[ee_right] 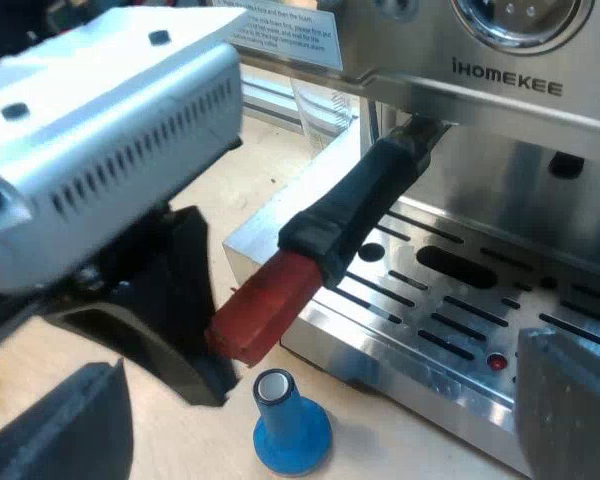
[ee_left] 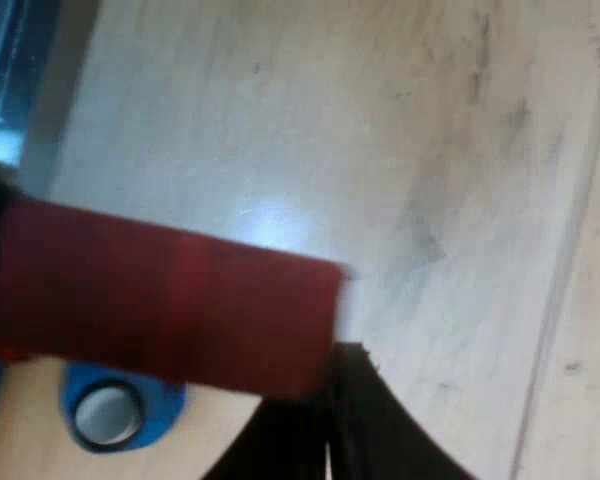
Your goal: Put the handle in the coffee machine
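– Pale wood tabletop (ee_left: 280, 120) forms the background of the left wrist view. Entry: the handle's red end (ee_left: 170, 300) lies right across it, close up, with the left gripper (ee_left: 330, 410) at its tip. The blue tamper (ee_left: 115, 410) stands on the table underneath.
– Is the left gripper clamped on it?
– I cannot tell, so I log the grip as unconfirmed.
– Right wrist view?
– It faces the front of the espresso machine (ee_right: 500, 90). The holder's dark handle (ee_right: 355, 210) runs up under the machine's front, above the drip tray (ee_right: 450, 310), and the metal head is hidden there. The red end sticks out and down over the tamper, with the left gripper at that end. A measuring glass (ee_right: 325, 105) stands beside the machine.
– And the right gripper?
– The right gripper (ee_right: 318, 360) has its fingers spread wide with nothing between them. It hangs apart from the handle, over the table by the tray.
– Progress?
– My estimate is late stage. The holder sits up at its seat, but the handle points out at a slant, so I judge the locking turn is not finished. What is left is the twist home and then the release. I cannot confirm seating because the joint is hidden.
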